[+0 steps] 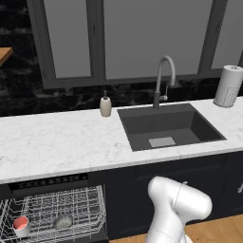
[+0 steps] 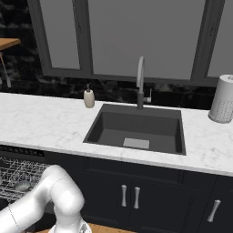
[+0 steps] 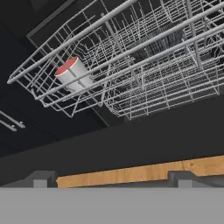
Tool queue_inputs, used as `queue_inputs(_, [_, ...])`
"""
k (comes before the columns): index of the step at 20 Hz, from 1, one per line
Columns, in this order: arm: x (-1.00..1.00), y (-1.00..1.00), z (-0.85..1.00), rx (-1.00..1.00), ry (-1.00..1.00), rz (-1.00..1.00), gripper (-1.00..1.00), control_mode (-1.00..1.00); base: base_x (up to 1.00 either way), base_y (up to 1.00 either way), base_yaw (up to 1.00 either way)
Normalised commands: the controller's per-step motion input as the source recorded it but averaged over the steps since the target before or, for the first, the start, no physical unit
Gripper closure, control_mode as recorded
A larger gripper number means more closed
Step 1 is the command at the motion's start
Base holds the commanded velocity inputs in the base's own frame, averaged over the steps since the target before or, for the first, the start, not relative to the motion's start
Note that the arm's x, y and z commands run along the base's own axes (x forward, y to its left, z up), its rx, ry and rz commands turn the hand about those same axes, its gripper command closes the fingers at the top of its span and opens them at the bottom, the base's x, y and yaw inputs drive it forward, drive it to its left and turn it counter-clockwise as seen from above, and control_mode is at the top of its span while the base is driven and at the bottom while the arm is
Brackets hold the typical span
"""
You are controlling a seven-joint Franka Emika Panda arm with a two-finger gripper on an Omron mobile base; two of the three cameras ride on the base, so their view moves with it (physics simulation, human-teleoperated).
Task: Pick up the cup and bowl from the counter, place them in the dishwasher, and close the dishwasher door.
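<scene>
1. Hand view: cup (image 3: 74,74) at 10 o'clock in the dishwasher rack (image 3: 144,65); bowl (image 1: 63,221) racked beside it.
2. My jaws stand wide apart, empty.
3. Risk: I push the dishwasher door (image 3: 131,140) off-centre, jaws slip, rack jams closing.

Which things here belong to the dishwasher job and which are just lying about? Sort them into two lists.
Job:
cup, in the rack
bowl, in the rack
dishwasher, rack pulled out
counter
gripper, open, low by the rack

Lying about:
soap bottle
faucet
sink
paper towel roll
</scene>
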Motion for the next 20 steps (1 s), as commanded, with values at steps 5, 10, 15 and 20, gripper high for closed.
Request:
queue_inputs(5, [-0.17, 0.26, -0.71, 0.00, -0.36, -0.20, -1.00, -1.00, 0.00, 0.00, 0.00])
queue_inputs(10, [0.09, 0.01, -0.65, 0.00, -0.41, -0.19, -1.00, -1.00, 0.00, 0.00, 0.00])
queue_inputs(15, [0.47, 0.00, -0.27, 0.00, -0.31, -0.23, -1.00, -1.00, 0.00, 0.00, 0.00])
queue_inputs(20, [0.74, 0.00, -0.07, 0.00, -0.27, -0.32, -1.00, -1.00, 0.00, 0.00, 0.00])
